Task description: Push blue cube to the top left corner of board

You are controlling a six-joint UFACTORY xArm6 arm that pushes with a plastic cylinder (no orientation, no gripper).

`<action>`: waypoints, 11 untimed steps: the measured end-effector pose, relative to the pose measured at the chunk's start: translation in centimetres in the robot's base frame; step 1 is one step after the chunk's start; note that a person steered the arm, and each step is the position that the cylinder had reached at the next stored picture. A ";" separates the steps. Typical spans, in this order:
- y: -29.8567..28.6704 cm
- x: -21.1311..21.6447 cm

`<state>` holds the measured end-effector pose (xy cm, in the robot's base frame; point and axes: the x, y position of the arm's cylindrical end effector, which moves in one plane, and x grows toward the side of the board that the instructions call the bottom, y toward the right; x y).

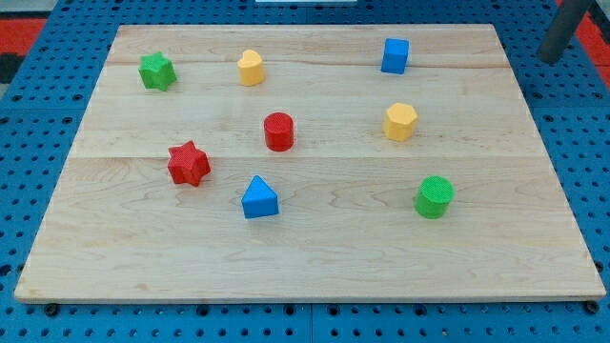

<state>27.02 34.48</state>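
The wooden table (315,257) fills nearly the whole view, a pale plank surface resting on a blue pegboard (29,191) that frames it on every side. At the view's top right a dark rod (564,30) slants in off the table, over the pegboard; its lower end seems to sit near the table's top right corner, but my tip cannot be made out with certainty, since the rod is blurred and cropped there. The arm carries no claw, so there is nothing to report as spread or pressed together.

Taking the red cylinder (278,131) near the table's middle as the landmark: the blue cube (395,55) stands up and to the right of it, near the table's top edge, well apart from the top left corner and well left of the rod. The green cylinder (435,196) lies far to the right and lower. The red star (189,163) sits to the left and slightly lower. The blue triangular block (259,198) is just below. The yellow hexagonal block (400,121) is to the right at about the same height. The green star (156,71) lies up and far left, nearest the top left corner. The yellow heart-like block (251,68) stands above, a little left.
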 end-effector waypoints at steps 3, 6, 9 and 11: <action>-12.5 1.5; -22.8 -2.6; -22.1 -5.4; -22.3 -6.0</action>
<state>21.04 12.14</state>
